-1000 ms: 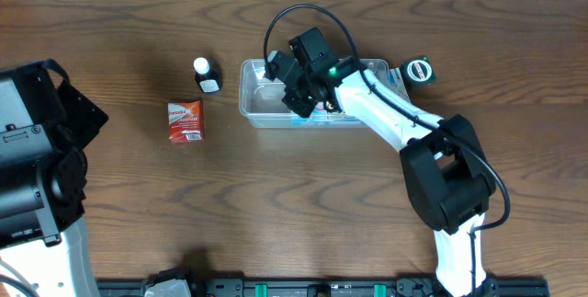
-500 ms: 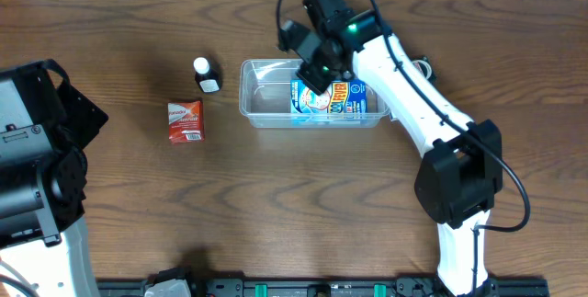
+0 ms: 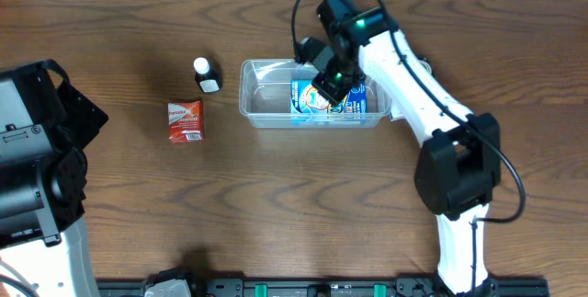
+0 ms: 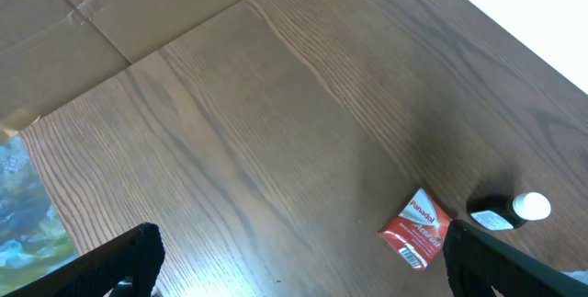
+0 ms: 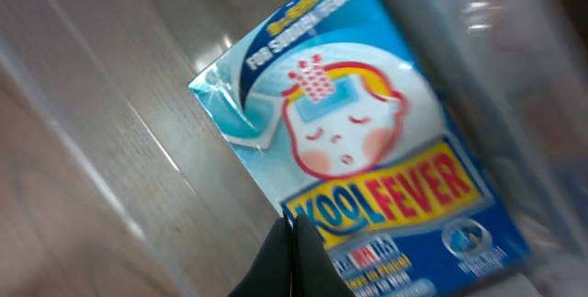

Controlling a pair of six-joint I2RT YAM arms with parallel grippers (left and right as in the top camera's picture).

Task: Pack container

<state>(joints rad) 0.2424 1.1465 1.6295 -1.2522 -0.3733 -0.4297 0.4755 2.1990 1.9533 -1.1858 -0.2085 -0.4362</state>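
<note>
The clear plastic container (image 3: 266, 104) stands at the table's back centre. A blue Koolfever box (image 3: 308, 102) lies flat in its right half and fills the right wrist view (image 5: 367, 150), with the container's clear wall (image 5: 92, 168) to its left. My right gripper (image 3: 333, 84) hovers just above the box. Its fingers (image 5: 296, 233) are pressed together with nothing between them. My left gripper (image 4: 303, 242) is wide open and empty, high over bare table at the left.
A red Panadol box (image 3: 186, 119) lies left of the container, also in the left wrist view (image 4: 415, 228). A small dark bottle with a white cap (image 3: 206, 74) stands behind it, also in the left wrist view (image 4: 505, 212).
My right gripper has moved from low over the container's left-middle part up and to the right. The Koolfever box now shows lying in the right half. The left arm has not moved.
</note>
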